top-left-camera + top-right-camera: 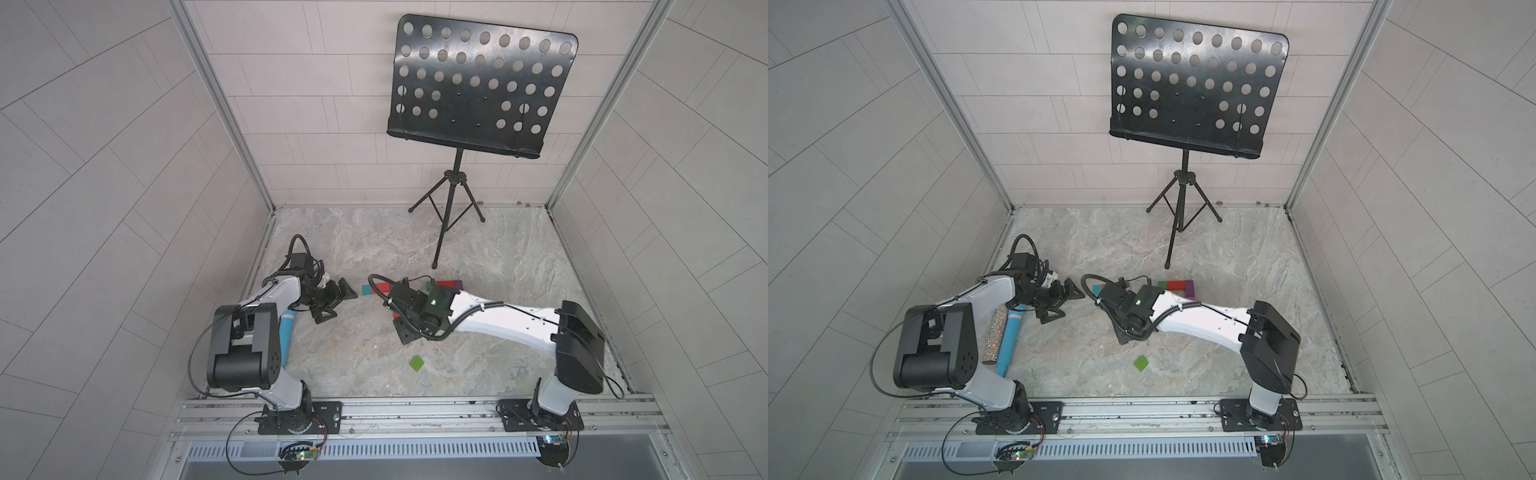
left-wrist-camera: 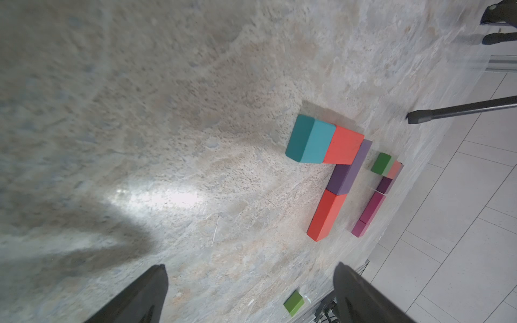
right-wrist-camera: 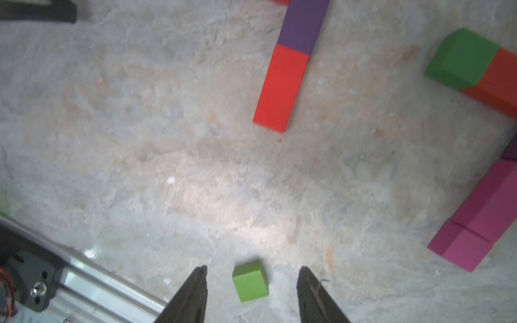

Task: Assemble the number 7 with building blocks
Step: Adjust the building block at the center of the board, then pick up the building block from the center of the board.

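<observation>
Two L-like figures of building blocks lie side by side at mid-table. One runs teal, red, purple, long red. The second runs green, red, dark purple, then magenta blocks; in a top view my right wrist hides part of it. A loose green block lies alone nearer the front. My right gripper hovers open short of it, its fingers apart and touching nothing. My left gripper stands wide open and empty, left of the teal block.
A black music stand rises at the back, one tripod foot close behind the blocks. A glittery silver cylinder and a blue marker lie under my left arm. An aluminium rail borders the front.
</observation>
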Tool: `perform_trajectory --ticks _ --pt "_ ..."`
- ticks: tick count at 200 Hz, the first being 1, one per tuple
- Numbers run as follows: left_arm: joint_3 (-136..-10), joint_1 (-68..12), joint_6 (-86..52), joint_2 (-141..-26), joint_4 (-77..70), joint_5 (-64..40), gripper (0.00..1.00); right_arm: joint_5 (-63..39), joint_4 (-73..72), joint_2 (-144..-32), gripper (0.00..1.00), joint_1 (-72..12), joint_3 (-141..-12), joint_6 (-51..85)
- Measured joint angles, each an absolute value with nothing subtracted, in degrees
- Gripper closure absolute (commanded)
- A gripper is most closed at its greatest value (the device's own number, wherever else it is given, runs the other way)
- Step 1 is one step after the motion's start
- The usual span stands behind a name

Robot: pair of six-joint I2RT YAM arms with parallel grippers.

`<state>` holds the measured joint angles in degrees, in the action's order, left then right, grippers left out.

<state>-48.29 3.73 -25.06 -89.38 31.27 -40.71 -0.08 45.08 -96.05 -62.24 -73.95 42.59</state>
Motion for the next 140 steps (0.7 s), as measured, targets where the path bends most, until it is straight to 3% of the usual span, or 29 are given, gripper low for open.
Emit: perform_trajectory --ticks 46,94,140 --pt "-48.3 3.7 -25.1 -89.4 31.2 -40.7 0.00 -0.6 44.4 -94.2 0.40 -67.2 -60.9 45.3" --pt "-48.3 3.7 -25.1 -89.4 31.1 -40.7 0.00 0.5 41.3 -95.0 0.37 -68.4 -63.0 43.3" --pt "-48.2 3.7 -25.1 -89.1 31.1 -40.7 0.00 -0.1 39.0 -100.4 0.41 -68.6 -64.3 40.6"
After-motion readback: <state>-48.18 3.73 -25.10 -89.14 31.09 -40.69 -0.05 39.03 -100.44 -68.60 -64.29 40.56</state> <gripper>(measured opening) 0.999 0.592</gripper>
